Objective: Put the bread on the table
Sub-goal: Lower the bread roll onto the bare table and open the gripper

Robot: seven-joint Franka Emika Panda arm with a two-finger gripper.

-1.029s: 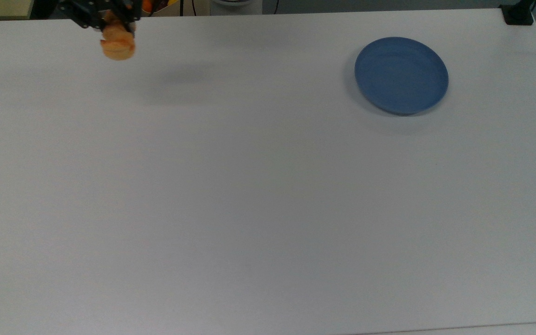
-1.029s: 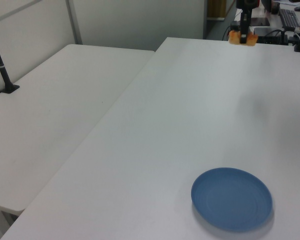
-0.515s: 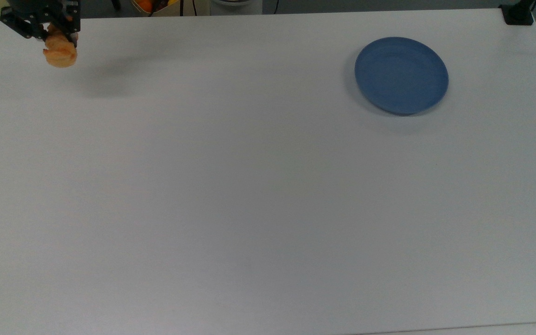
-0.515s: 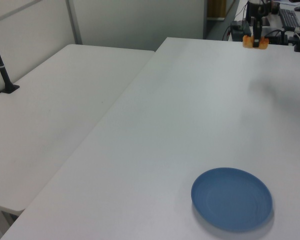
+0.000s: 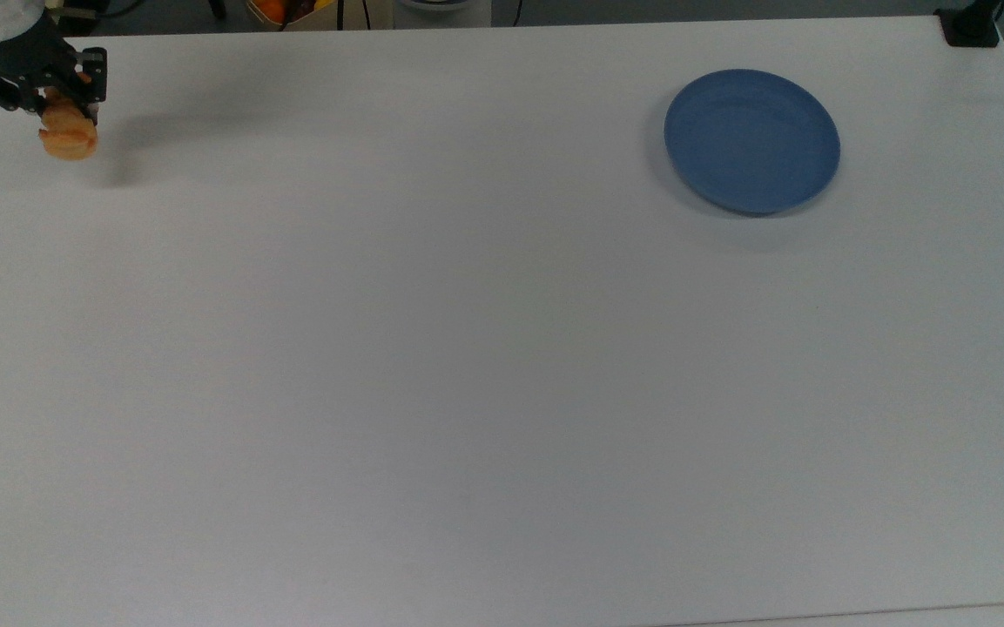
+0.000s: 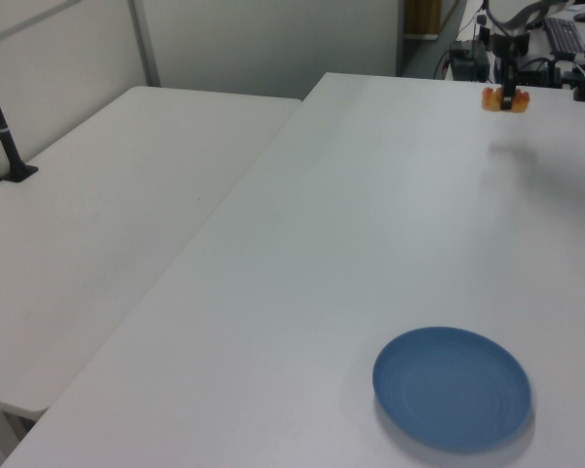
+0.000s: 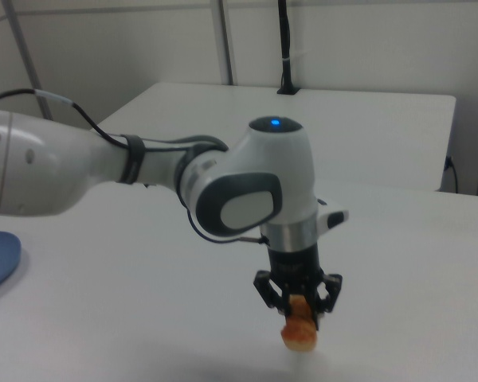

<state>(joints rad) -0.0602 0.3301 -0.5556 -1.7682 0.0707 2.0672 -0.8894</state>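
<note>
Moved: gripper [image 5: 56, 109] with bread [image 5: 69, 141] has shifted toward the top view's left and lower since a second ago | grip: fingers closed on bread | bread: hanging above table [image 5: 467, 366] near its far left corner in top view, shadow just beside | blue plate [image 5: 751, 141]: well apart, top view's right
</note>
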